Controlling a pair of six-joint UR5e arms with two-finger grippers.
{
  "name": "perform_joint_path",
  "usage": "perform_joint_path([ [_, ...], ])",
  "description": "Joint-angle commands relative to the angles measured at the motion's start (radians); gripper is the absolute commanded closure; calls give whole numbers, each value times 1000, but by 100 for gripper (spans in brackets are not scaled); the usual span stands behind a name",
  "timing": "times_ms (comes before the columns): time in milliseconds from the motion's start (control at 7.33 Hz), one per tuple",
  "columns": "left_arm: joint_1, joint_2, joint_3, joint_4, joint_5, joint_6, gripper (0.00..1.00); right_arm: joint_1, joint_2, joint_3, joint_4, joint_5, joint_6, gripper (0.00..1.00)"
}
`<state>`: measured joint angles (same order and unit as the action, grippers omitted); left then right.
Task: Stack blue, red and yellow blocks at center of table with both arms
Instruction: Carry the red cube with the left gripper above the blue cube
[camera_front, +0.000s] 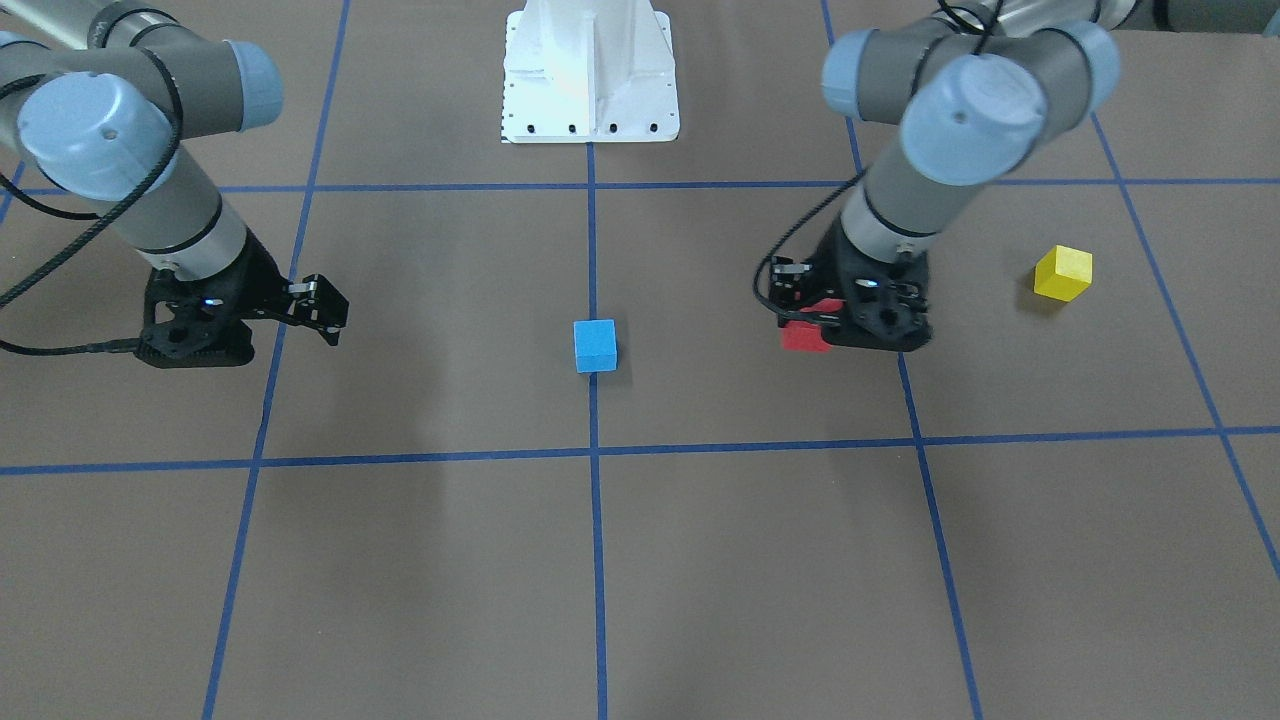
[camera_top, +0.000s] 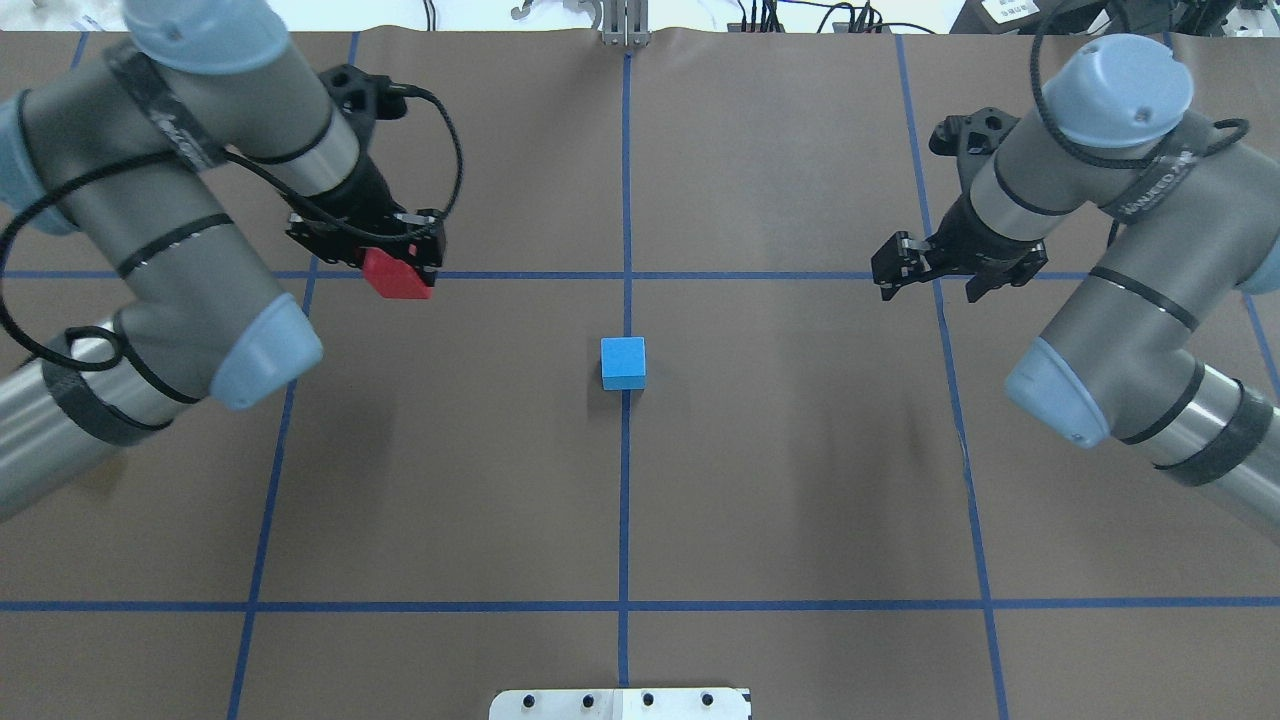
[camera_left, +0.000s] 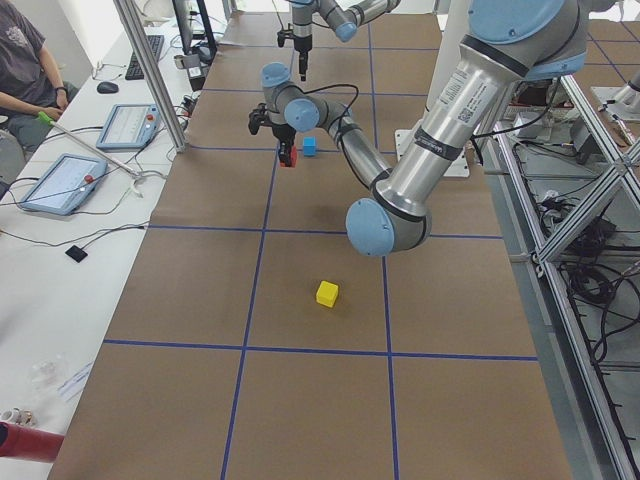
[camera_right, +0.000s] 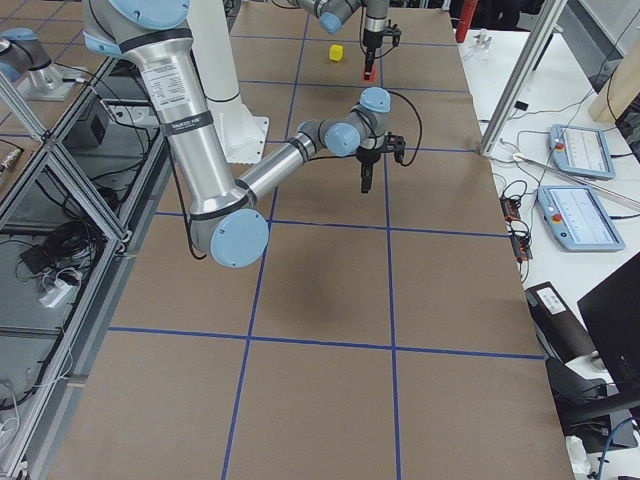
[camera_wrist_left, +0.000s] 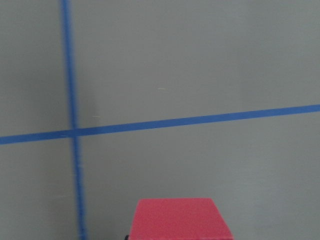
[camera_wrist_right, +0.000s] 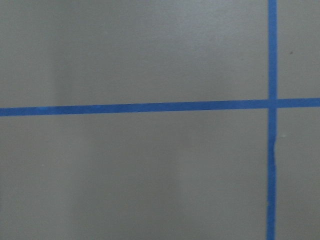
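Note:
A light blue block (camera_top: 623, 362) sits on the centre tape line of the table (camera_top: 800, 480), with nothing touching it. My left gripper (camera_top: 402, 262) is shut on the red block (camera_top: 396, 276) and holds it above the table, left of the blue block. The same red block (camera_wrist_left: 177, 220) fills the bottom edge of the left wrist view. The yellow block (camera_front: 1062, 272) lies alone on the table beyond my left arm and is hidden in the overhead view. My right gripper (camera_top: 930, 285) hangs open and empty to the right of the blue block.
The white pedestal base (camera_front: 590, 75) stands at the robot's side of the table. In the exterior left view, a person's arm (camera_left: 25, 90) and tablets (camera_left: 60, 180) are at a white bench beside the table. A metal frame post (camera_right: 515, 85) rises at the table's edge.

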<state>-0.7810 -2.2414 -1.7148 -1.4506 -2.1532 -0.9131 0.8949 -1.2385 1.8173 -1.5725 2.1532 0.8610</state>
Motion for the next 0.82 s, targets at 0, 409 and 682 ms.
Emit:
perform_joint_path([
  [0,118,-197,140,50,97,-99,100,141,-122,5,2,72,-193,0],
  [409,190,-288,311,-55,173,-251,100,200,-173,14,2,93,-234,0],
  [682,200,-332,378,-63,174,-262,100,200,-183,23,2,91,-232,0],
])
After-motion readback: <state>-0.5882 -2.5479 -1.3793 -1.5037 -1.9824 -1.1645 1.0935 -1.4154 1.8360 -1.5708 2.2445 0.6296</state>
